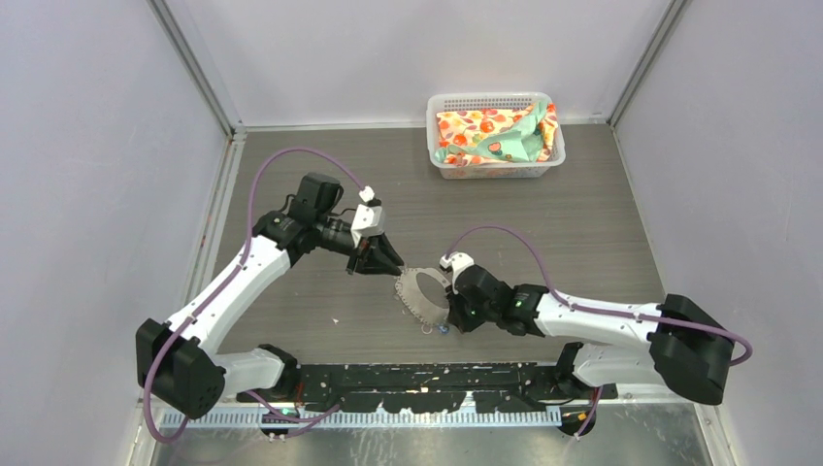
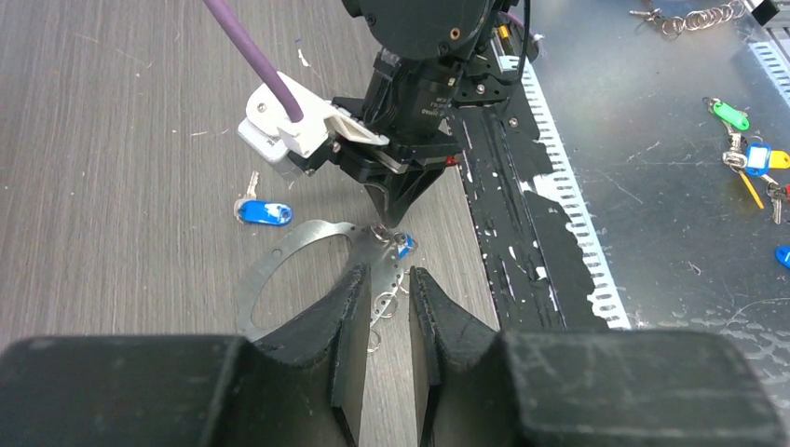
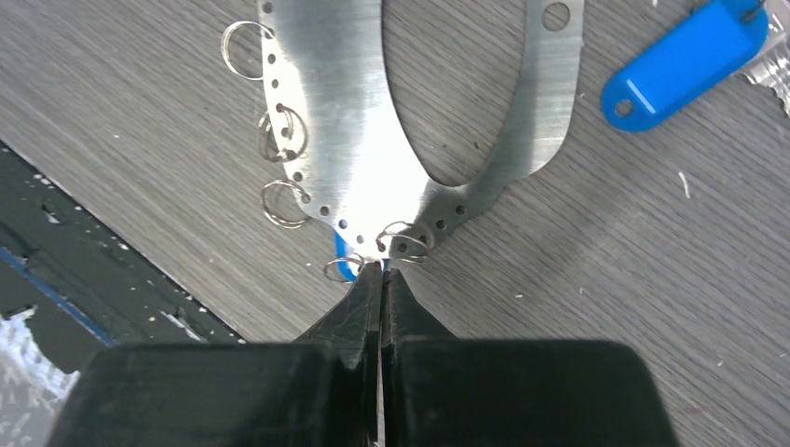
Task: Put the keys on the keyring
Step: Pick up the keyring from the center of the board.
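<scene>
The keyring (image 1: 424, 294) is a flat silvery loop with a holed edge and small split rings, lying on the table between my grippers. My left gripper (image 2: 387, 277) is open, its fingers (image 2: 349, 312) in the air well above the table with nothing between them. My right gripper (image 3: 382, 270) is shut on the keyring's narrow end (image 3: 354, 158). One blue key (image 2: 263, 212) lies free beside the loop and also shows in the right wrist view (image 3: 685, 60). The other blue key (image 3: 345, 267) peeks out under the rim at my right fingertips.
A white basket (image 1: 442, 160) holding patterned cloth stands at the back. A black rail (image 2: 522, 223) and a metal shelf (image 2: 652, 186) with spare green (image 2: 729, 114) and blue (image 2: 759, 158) tagged keys lie along the near edge. Walls close in left and right.
</scene>
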You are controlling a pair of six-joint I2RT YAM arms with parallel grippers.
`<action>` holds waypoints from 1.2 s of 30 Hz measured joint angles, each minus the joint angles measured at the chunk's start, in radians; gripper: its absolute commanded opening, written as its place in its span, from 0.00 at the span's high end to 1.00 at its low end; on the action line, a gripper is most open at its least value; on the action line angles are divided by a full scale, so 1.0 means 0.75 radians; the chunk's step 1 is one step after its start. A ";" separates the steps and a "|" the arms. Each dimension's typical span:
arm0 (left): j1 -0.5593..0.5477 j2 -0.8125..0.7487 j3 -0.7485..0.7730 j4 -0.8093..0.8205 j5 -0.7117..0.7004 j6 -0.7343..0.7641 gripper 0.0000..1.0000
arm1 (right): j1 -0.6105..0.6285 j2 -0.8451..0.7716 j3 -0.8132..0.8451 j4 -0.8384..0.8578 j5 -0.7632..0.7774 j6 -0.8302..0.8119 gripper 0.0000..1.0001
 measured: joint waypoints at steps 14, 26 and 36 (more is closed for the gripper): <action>-0.344 0.352 0.074 -0.205 -0.259 0.237 0.44 | 0.001 -0.582 -0.127 -0.117 0.244 0.254 0.48; -0.591 0.839 0.388 -0.250 -0.599 0.105 0.47 | 0.001 -1.136 -0.072 -0.679 0.709 0.705 0.38; -0.620 1.025 0.479 -0.241 -0.747 -0.089 0.52 | 0.001 -1.336 0.005 -0.875 0.860 0.792 0.39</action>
